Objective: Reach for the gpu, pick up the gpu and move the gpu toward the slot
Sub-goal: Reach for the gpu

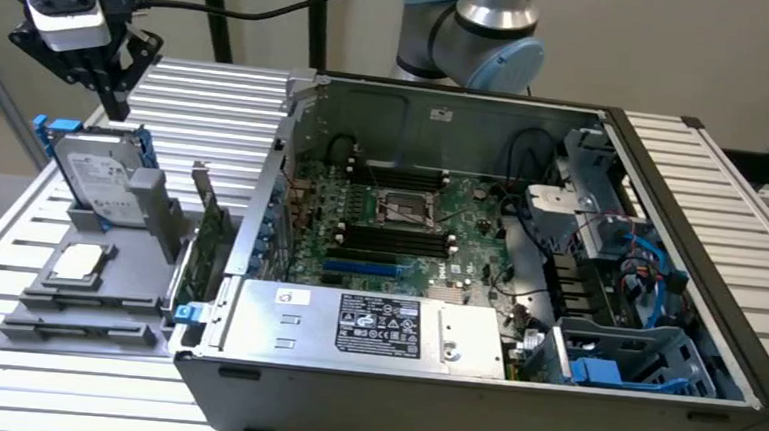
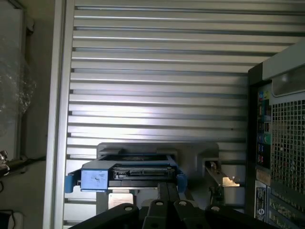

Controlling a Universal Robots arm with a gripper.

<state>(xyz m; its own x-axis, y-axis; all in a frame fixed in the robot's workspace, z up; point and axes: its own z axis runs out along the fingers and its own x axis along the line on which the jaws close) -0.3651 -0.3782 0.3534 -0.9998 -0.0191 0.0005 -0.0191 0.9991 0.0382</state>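
Observation:
The gpu (image 1: 208, 237) stands on edge in a grey holder (image 1: 84, 329) just outside the open computer case, its silver bracket up and its green board facing the case wall. In the wrist view the gpu's (image 2: 223, 182) silver bracket shows beside the case's rear panel. My gripper (image 1: 115, 106) hangs high at the exterior view's far left, above the hard drive and well away from the gpu. Its fingers (image 2: 162, 202) point down and meet, with nothing held. The blue slot (image 1: 361, 271) lies on the motherboard inside the case.
A silver hard drive with a blue frame (image 1: 97, 180) stands upright in the holder, directly under the gripper. A small square silver chip (image 1: 77, 263) lies in front of it. The open case (image 1: 480, 407) sits on the slatted table (image 1: 219, 95).

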